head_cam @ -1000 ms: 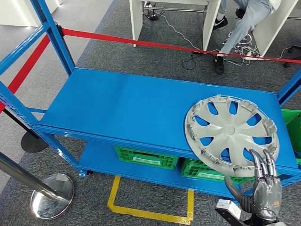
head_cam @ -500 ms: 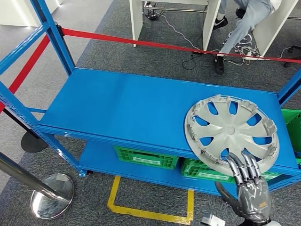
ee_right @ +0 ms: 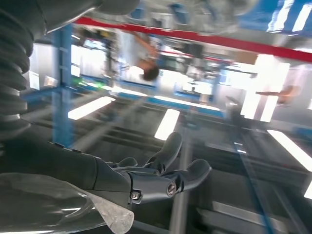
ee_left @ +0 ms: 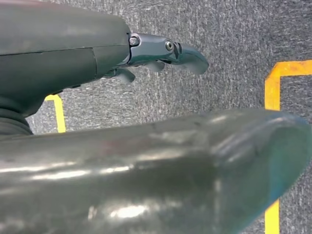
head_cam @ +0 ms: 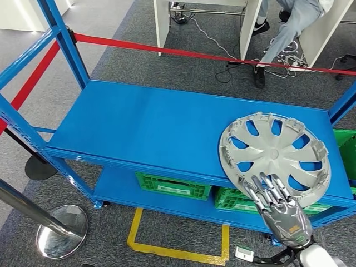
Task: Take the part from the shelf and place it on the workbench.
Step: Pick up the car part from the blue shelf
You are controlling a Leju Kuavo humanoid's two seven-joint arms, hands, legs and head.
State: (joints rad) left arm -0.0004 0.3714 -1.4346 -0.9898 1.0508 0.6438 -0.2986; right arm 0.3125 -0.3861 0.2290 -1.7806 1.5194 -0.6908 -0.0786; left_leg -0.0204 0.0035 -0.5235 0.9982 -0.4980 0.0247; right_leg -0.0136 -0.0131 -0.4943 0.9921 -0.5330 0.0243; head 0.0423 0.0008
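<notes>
Workshop floor, grey carpet, cordoned bay.

Grey carpet floor (head_cam: 122,50) with yellow tape outline (head_cam: 178,251) marked on it. Red barrier belt (head_cam: 201,55) runs across behind the blue racking; chrome stanchion base (head_cam: 62,231) at lower left, a dark one (head_cam: 40,168) beside it. White desk legs (head_cam: 161,25) at rear, loose cables (head_cam: 290,55) beneath, a seated person's legs (head_cam: 290,28). Green crates (head_cam: 173,186) on lower tier.
</notes>
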